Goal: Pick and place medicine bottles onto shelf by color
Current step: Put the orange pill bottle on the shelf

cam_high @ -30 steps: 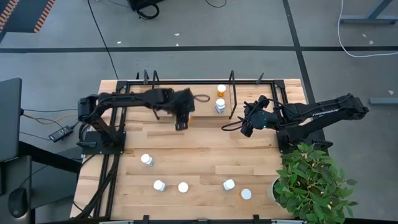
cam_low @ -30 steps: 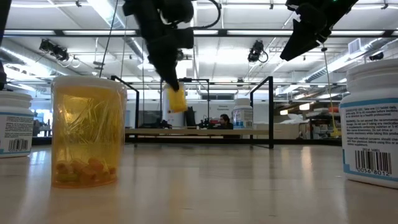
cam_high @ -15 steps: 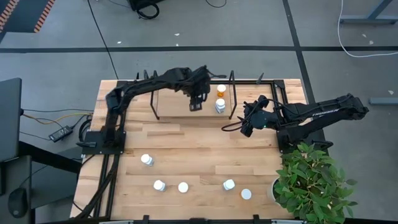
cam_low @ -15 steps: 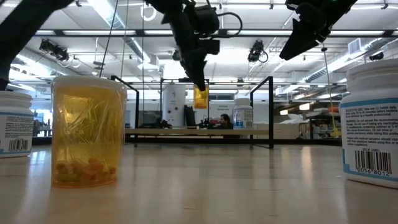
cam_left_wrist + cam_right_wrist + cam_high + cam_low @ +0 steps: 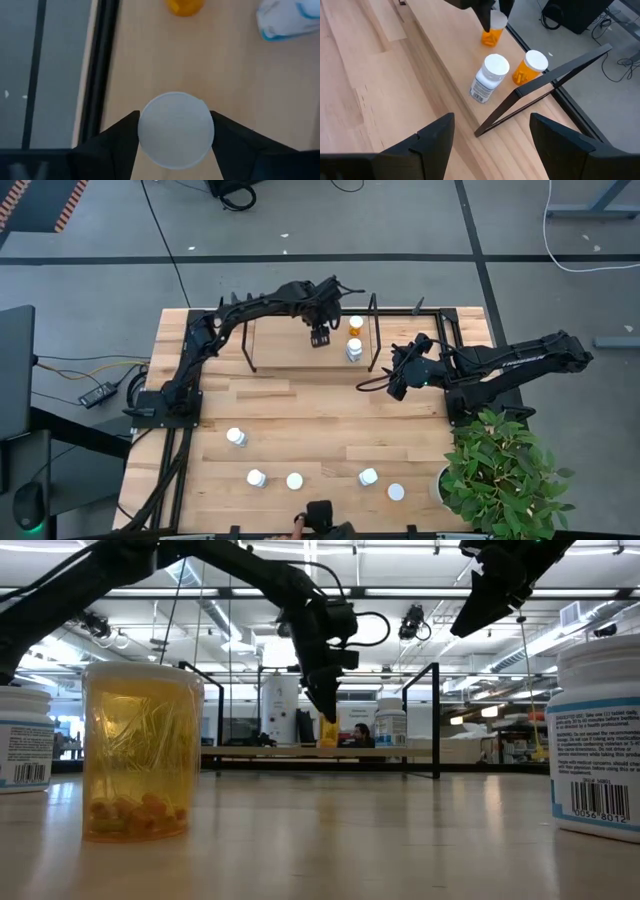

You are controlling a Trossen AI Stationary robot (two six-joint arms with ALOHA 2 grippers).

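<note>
Shelf (image 5: 280, 340): orange btl (image 5: 492, 33) betw. L gripper (image 5: 175, 132) fingers

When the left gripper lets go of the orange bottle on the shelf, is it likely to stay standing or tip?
The orange bottle looks upright in the left gripper, low over the shelf, so it probably stands. Its smooth round body would likely roll if tipped. It seems light, so a nudge from the opening fingers could topple it.

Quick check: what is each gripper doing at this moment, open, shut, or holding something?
Left gripper: shut on an orange bottle, low over the shelf.
Right gripper: open, holding nothing, off the shelf's end.
</note>
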